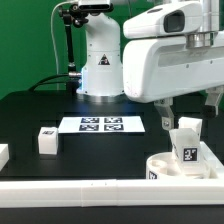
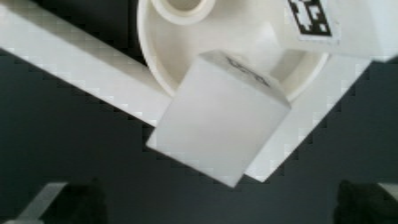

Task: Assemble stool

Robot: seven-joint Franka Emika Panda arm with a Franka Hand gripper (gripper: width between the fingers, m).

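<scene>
My pincer [image 1: 186,110] hangs released, jaws wide, above 2 legs [image 1: 186,140] standing on the seat disc [image 1: 160,166]. Another leg [image 1: 46,140] stands well apart on the tabletop [image 1: 40,105].

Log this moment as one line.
gripper: open, empty | 2 white blocky plastic legs: resting on round white rimmed seat disc, under gripper | another white leg: loose on black table
</scene>
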